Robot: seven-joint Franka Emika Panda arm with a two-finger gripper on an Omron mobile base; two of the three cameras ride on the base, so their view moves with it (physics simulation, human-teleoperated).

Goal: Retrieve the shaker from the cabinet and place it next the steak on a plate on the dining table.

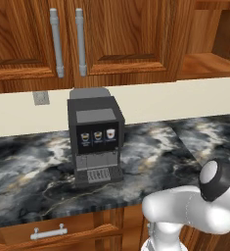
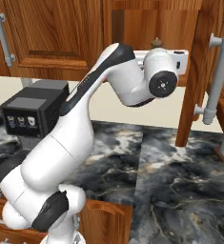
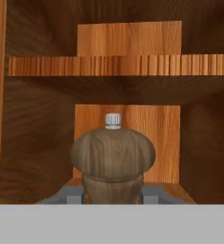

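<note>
Inside the open cabinet [image 3: 127, 38], the shaker [image 3: 112, 159] stands upright on the lower shelf, its domed top close before the hand camera and a small pale cap at its crown. The pincer [image 3: 112, 195] sits low at either side of the shaker's neck, one grey finger [image 3: 70, 196] to each flank; whether the pads are pressing the wood or merely bracketing it cannot be told from here. From the right base camera the arm [image 2: 108, 76] reaches into the cabinet bay, the shaker's dark knob [image 2: 156, 44] peeking above the wrist. Judged from this, the grasp is the step in hand: centre the neck between the fingers, close firmly below the bulge so it cannot slip, then lift slightly and draw straight back, clear of the shelf above and the cabinet's side post.
</note>
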